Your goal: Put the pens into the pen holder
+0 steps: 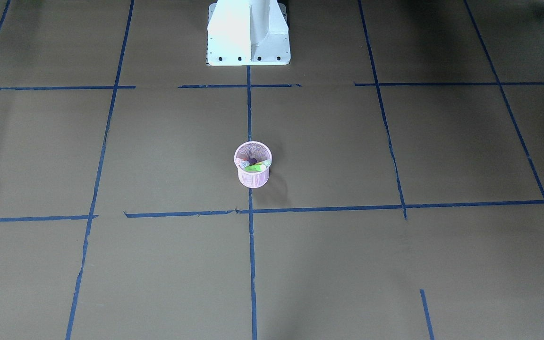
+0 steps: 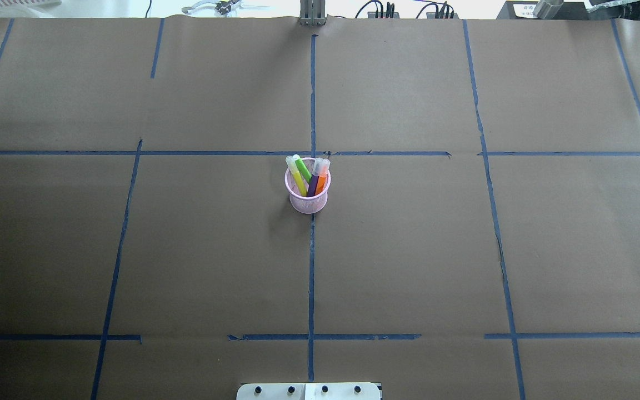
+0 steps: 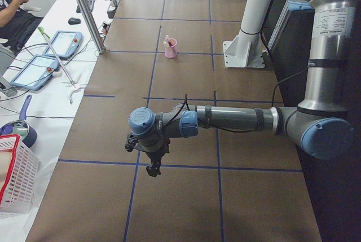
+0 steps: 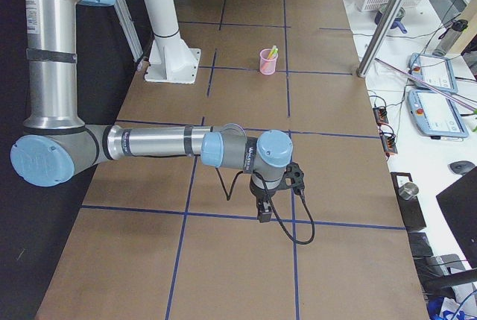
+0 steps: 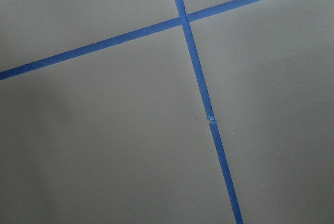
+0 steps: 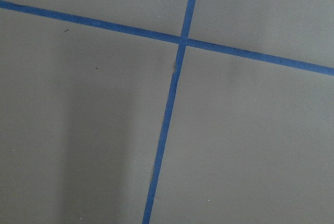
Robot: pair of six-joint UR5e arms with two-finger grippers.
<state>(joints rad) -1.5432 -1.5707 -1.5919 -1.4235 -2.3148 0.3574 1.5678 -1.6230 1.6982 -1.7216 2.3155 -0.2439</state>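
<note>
The pink wire-mesh pen holder (image 2: pixel 309 205) stands upright at the table's middle on a blue tape line. It also shows in the front view (image 1: pixel 253 178) and small in both side views (image 3: pixel 170 49) (image 4: pixel 267 63). The yellow pen (image 2: pixel 299 180), green pen (image 2: pixel 304 171), purple pen (image 2: pixel 313 185) and orange pen (image 2: pixel 321 182) stand inside it, caps up. My left gripper (image 3: pixel 152 170) and right gripper (image 4: pixel 264 214) hang well above the table's far ends, far from the cup. I cannot tell whether either is open or shut. The wrist views show only paper and tape.
Brown paper with blue tape lines (image 5: pixel 198 78) covers the table. The white robot base (image 1: pixel 248 33) stands at the table's edge. Beyond the operators' side are metal posts (image 3: pixel 84 11), tablets (image 3: pixel 62 44), a white basket (image 3: pixel 14 180) and a seated person (image 3: pixel 14 11).
</note>
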